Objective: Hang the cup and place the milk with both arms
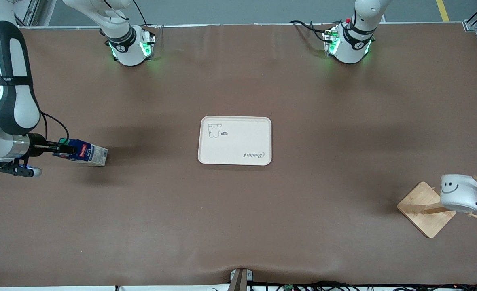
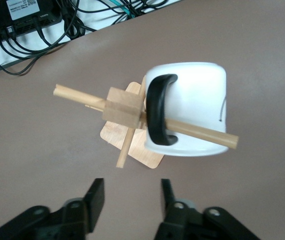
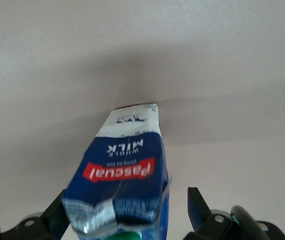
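Milk (image 1: 83, 152) was between the right pincer's open fingers, let go at its capped top with its whitish base down on the table (image 1: 238, 226). In the front view the carton stood upright on the table at the right arm's end. It was no longer gripped, and its base rested on the table, not on the white tray (image 1: 235, 140), well apart from that pincer at the table's centre.

The cup (image 2: 187, 107) hung on the wooden rack (image 2: 125, 112), a peg passing through its black loop handle (image 2: 156, 110), so the hanging part looked done. The left pincer (image 2: 131, 200) sat just in front of it with its fingers spread and nothing between them, apart from the cup. That gap suggested a release, with the peg bearing the weight.
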You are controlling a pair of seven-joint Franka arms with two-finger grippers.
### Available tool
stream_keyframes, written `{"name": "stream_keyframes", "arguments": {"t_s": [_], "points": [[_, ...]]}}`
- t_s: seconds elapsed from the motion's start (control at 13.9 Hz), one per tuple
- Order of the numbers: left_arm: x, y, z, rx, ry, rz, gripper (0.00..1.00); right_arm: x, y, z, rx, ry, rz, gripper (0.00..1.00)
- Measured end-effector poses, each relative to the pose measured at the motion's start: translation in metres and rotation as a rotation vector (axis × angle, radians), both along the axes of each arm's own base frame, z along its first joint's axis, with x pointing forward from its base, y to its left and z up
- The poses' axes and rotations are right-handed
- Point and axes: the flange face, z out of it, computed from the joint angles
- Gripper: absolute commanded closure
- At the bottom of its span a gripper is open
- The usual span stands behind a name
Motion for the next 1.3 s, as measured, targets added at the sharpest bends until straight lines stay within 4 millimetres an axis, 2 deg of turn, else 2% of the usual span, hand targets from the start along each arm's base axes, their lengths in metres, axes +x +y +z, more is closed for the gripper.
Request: {"name": "stream_keyframes", "arguments": {"t_s": [0.29, 0.65, 0.94, 1.15, 1.3], "points": [[-0.011, -0.013, 0.02, -0.002, 0.049, 0.09, 0.0, 0.001, 0.0, 0.003, -0.001, -0.007, 0.0, 0.0], [-0.03, -0.056, 0.061, 0.002, 0.115, 0.281, 0.0, 0.007, 0.0, 0.019, -0.002, -0.025, 0.005, 0.0], [-0.04, -0.08, 0.085, 0.017, 0.115, 0.358, 0.0, -0.003, 0.019, 0.061, 0.055, 0.125, 0.049, 0.0], [-0.042, -0.086, 0.088, 0.02, 0.122, 0.354, 0.0, 0.004, 0.024, 0.09, 0.052, 0.109, 0.066, 0.0], [-0.046, -0.099, 0.096, 0.03, 0.127, 0.343, 0.0, 0.013, 0.025, 0.115, 0.0, 0.067, 0.09, 0.0]]}}
